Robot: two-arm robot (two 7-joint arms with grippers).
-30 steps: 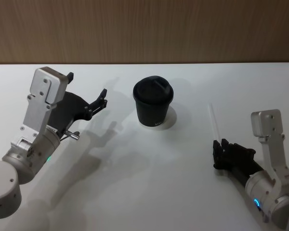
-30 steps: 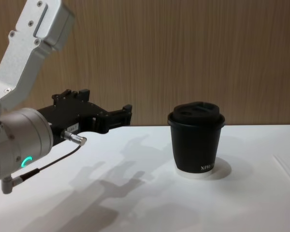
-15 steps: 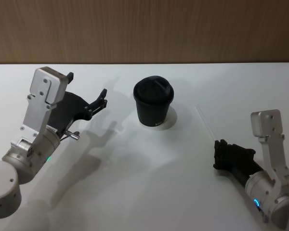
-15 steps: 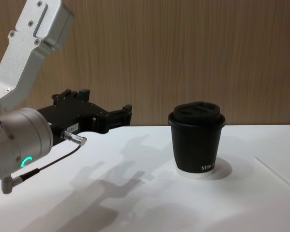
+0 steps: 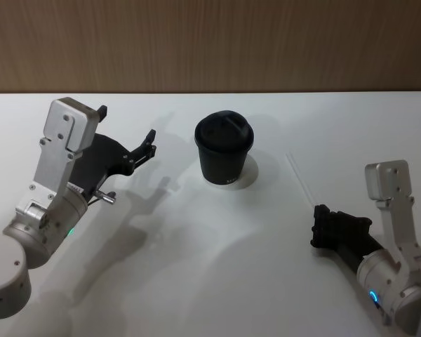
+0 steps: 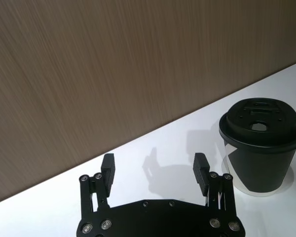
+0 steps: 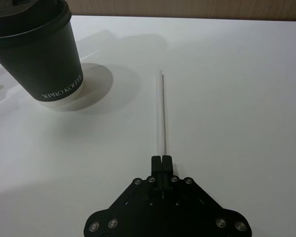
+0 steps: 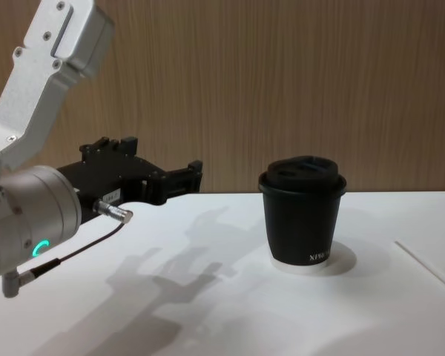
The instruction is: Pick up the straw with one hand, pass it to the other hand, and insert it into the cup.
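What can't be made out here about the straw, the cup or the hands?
Straw's held end: right wrist view, hidden inside the shut right hand.
Straw on the table or lifted: head view, white on white.
Straw's near end: chest view, cut off by the right edge.
Cup lid: right wrist view, cut off by the top edge.
Open left hand's body: left wrist view, cut off by the bottom edge.

Robot test bench, likely lab: plain white tabletop (image 5: 196, 281), wood-grain wall panel (image 5: 210, 42) behind.
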